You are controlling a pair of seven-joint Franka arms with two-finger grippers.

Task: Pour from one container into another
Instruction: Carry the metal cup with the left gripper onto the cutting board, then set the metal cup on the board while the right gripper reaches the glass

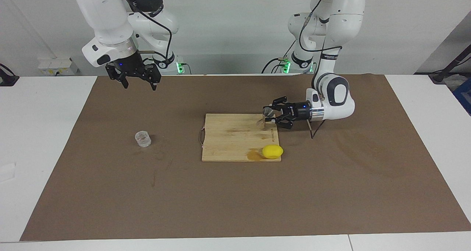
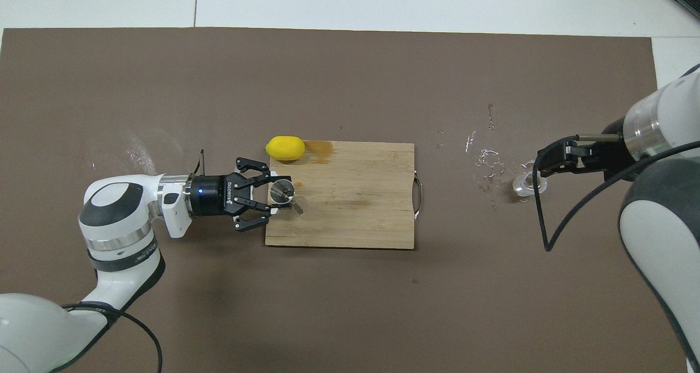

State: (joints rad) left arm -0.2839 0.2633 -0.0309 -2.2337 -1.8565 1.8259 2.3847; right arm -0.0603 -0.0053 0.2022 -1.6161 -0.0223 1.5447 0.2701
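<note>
While the left pincer (image 1: 269, 116) grips the metal jigger (image 1: 263, 119) over the cutting board (image 1: 235, 140), the right pincer (image 1: 139, 81) hangs released above the mat, glass cup (image 1: 142, 139) untouched.

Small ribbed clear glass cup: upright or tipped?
Upright: the small ribbed clear glass cup stands on the brown mat, its round rim facing up in the overhead view.

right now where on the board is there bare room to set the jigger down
Bare: the board from its middle to the handle end. Crowded: the end toward the left arm, with the lemon on one corner and the left end effector holding the jigger over the middle of that end.
</note>
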